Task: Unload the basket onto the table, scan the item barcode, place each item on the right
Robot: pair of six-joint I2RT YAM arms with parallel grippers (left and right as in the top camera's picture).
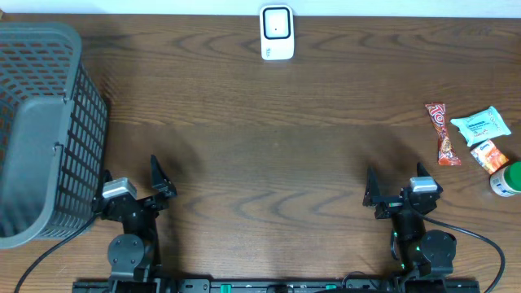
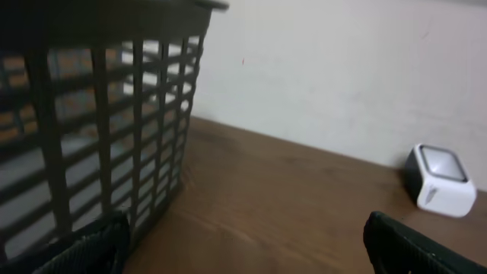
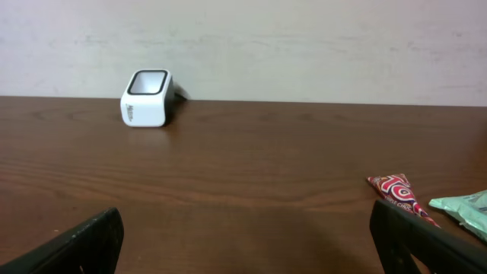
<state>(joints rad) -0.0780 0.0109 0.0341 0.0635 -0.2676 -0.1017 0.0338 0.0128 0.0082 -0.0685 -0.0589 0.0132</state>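
Item: red snack packet (image 1: 440,134), right of scanner (image 1: 277,32). Right fingers (image 1: 371,189), left fingers (image 1: 159,175): spread wide, empty. Best handling: right grasps packet edge, leaving barcode uncovered.

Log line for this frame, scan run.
phase: pre-grasp | left fingers: open, empty | right fingers: open, empty | scanner: far centre | red snack wrapper: right, untouched | basket: left
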